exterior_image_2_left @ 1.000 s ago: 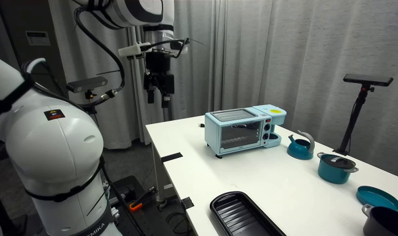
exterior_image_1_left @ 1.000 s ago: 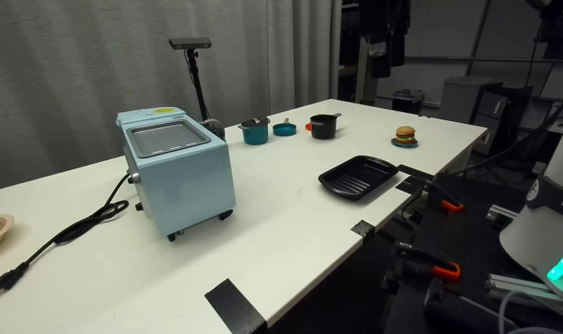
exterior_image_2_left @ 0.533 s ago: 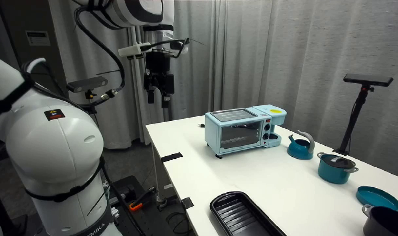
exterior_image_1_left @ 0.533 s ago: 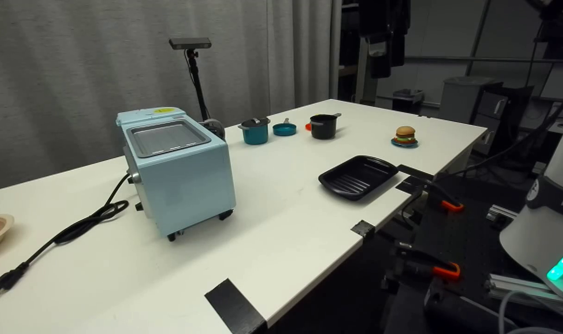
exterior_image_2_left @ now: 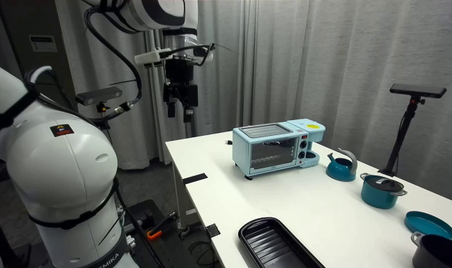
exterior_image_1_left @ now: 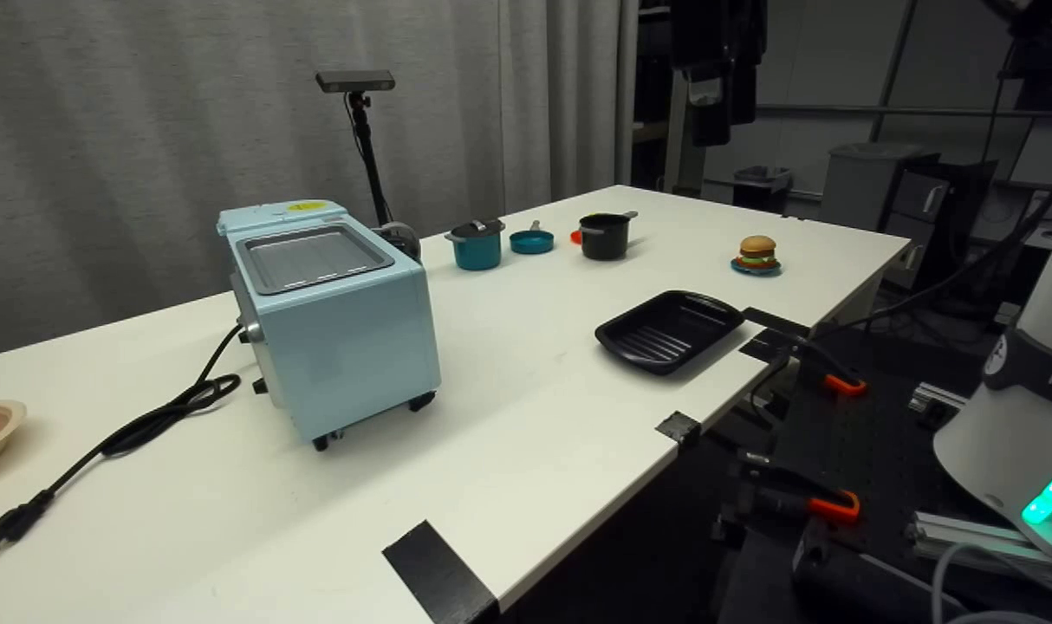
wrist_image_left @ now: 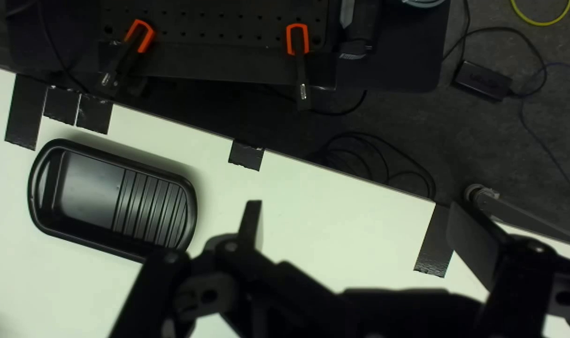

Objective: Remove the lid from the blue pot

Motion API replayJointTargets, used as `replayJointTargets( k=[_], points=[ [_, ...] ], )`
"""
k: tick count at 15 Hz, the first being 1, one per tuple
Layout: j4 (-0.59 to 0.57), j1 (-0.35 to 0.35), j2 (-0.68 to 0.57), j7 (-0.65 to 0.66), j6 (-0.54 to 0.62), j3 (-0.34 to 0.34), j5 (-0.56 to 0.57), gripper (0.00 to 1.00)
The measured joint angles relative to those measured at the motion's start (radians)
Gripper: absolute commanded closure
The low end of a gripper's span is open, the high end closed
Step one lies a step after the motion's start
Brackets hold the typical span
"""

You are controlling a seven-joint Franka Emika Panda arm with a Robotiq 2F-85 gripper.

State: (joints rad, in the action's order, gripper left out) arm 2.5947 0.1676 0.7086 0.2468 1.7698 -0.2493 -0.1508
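The blue pot stands upright at the right in an exterior view, near the far edge of the table, between kettle and teal pan, with the lid seated on it; removal is judged not yet begun. The gripper hangs high at the left, well apart from the pot, jaws wide and nothing between them; the wrist view looks down on the black tray. For a sound approach, carry the spread jaws high past the light-blue oven, then descend squarely so that they straddle the lid's grey grip, too small here for its direction to be read. Avoid the side handles, lest the whole pot rise; lift vertically, without tilt.
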Motion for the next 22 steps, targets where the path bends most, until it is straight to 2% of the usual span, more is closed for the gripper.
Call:
replayJointTargets(
  k=[5, 10, 14, 22],
  points=[
    [-0.001, -0.012, -0.011, 0.000, 0.003, 0.014, 0.007, 0.00],
    [-0.017, -0.063, -0.063, -0.010, 0.026, 0.067, 0.050, 0.00],
    [-0.050, -0.111, -0.145, -0.032, 0.097, 0.119, 0.103, 0.00],
    [-0.253, -0.227, -0.368, -0.161, 0.134, 0.282, 0.187, 0.00]
  ],
)
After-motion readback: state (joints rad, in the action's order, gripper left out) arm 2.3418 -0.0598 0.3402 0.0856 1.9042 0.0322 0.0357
